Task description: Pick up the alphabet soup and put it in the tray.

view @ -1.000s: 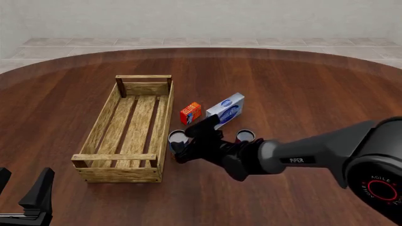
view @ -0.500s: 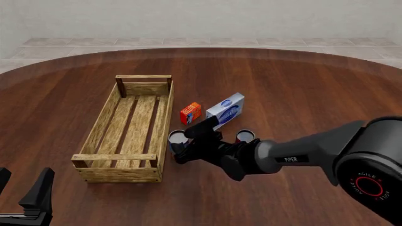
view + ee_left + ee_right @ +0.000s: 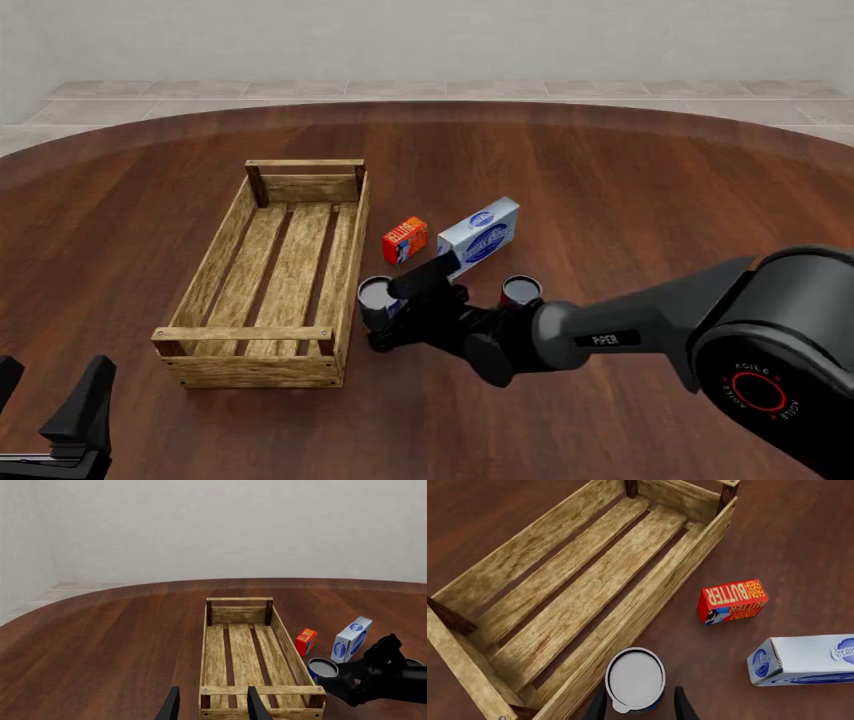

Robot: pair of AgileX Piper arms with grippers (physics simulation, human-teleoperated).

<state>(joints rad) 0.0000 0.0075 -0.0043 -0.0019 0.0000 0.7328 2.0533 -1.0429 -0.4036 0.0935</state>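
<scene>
Dark wood table [image 3: 641,190] runs from the lower edge of the front view up to a pale tiled floor and wall along the top. Nearest, at the lower left corner, the left gripper [image 3: 47,420] hangs idle over bare table with its fingers parted and nothing between them.

Just past it, in the middle of the frame, the right gripper [image 3: 379,322] sits low around the soup [image 3: 375,292], which stands upright on the table touching or just beside the tray's [image 3: 214,265] right wall, near its close end. In the right wrist view the two fingertips [image 3: 682,707] flank the can [image 3: 635,679] on either side, open a little wider than the can; whether the pads already touch the label cannot be told, and the can looks not yet lifted.

To do the grasp well, I judge the fingers should close squarely across the can's middle, low enough to catch the label and not the rim, then lift straight up so the can clears the tray wall before moving left over the slats.

Right of the gripper stands a second can [image 3: 521,289]. Farther up lie a small butter box [image 3: 404,239] and a white-and-blue carton [image 3: 479,232], both well clear of the grasp.
</scene>
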